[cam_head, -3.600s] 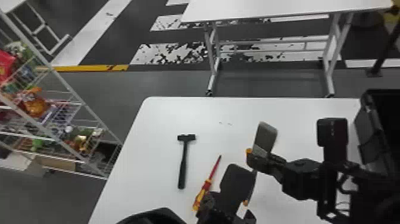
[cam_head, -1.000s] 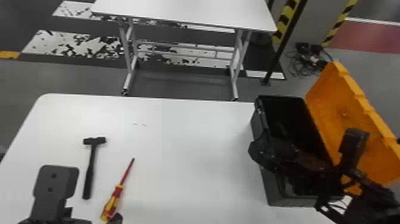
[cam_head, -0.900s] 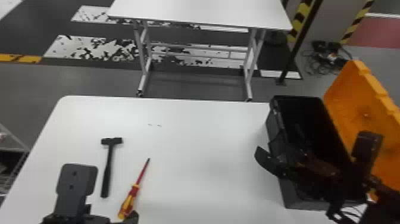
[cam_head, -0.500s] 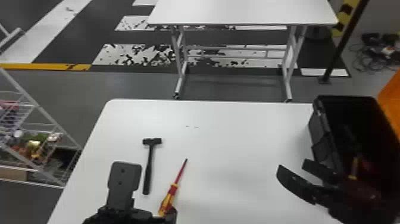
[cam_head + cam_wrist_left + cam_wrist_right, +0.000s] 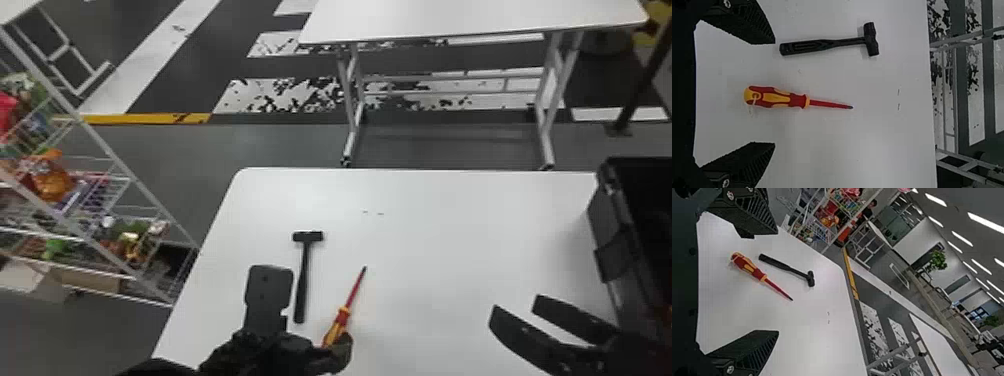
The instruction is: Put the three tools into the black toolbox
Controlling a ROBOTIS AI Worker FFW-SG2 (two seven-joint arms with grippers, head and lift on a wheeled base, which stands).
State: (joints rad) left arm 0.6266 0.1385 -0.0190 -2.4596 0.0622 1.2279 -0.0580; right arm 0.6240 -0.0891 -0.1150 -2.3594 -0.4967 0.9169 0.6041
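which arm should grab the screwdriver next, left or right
Probably left: the screwdriver lines up between the open fingers of the left gripper, while the right gripper is near the black toolbox.

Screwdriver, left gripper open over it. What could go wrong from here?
Hammer snag: one of the left gripper's fingers is close beside the hammer's handle, so closing or shifting could nudge it.
Poor grip: the screwdriver's handle looks rounded, so it might twist or slip as the fingers close.
Crossing: the black toolbox is at the far right, with the open right gripper beside it; a left-arm carry might clash there.
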